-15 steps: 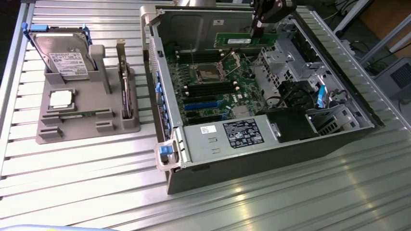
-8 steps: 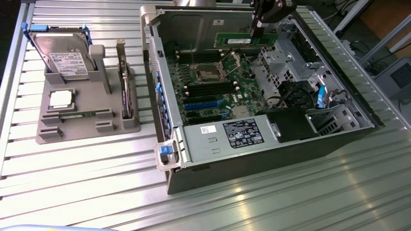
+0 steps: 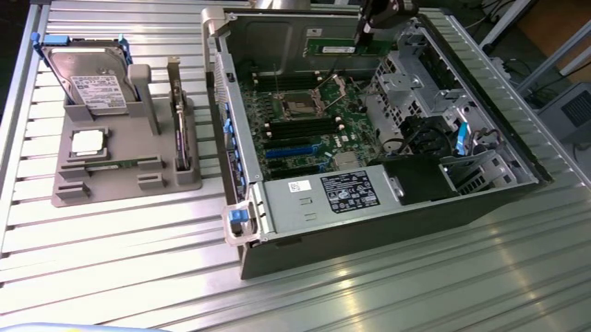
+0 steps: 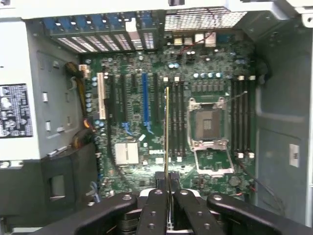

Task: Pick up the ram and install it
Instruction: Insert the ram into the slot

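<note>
The pincer [image 4: 167, 190] was nearly closed, pinching the ram [image 4: 167, 122] on edge above the motherboard [image 4: 132, 127] inside the open case [image 3: 388, 232]. The install step looked to be in hand. Seating it, I judged, called for squaring the stick over 1 empty slot [image 4: 174, 117] beside the processor socket [image 4: 209, 125].

Light: bright, from overhead | Glare: white patches on ribbed table [image 3: 416, 290] | Shadow: dim computer case [image 3: 369, 234] interior | Glint: ram [image 4: 167, 127] edge
</note>
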`<state>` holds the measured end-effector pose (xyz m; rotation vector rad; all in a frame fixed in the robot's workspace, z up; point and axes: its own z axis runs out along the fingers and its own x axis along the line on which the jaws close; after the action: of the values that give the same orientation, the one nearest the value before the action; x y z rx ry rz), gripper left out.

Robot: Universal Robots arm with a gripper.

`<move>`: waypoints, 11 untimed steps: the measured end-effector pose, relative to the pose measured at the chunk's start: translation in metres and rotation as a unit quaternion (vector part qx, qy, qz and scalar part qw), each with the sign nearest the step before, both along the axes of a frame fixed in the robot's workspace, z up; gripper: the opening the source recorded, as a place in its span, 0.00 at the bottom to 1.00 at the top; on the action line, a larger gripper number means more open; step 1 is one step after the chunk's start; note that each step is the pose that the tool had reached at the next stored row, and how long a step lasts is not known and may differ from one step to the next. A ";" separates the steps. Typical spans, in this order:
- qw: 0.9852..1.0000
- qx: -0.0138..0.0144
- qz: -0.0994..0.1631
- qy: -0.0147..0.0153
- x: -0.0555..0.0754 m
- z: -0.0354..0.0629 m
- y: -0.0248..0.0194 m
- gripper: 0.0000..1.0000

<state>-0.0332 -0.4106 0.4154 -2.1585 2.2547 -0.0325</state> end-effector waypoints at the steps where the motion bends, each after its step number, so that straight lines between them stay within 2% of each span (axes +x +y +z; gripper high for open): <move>1: 1.000 0.008 0.000 0.000 0.000 0.0000 0.0000 0.12; 2: 1.000 0.008 0.000 0.011 0.000 -0.0003 0.0000 0.12; 3: 1.000 0.008 0.000 0.026 0.000 -0.0006 0.0000 0.12; 4: 0.999 0.008 0.000 0.034 0.000 -0.0007 0.0000 0.12; 11: 0.999 0.008 0.000 0.034 0.006 -0.0013 0.0000 0.12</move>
<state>-0.0270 -0.4106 0.4140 -2.1841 2.2830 0.0601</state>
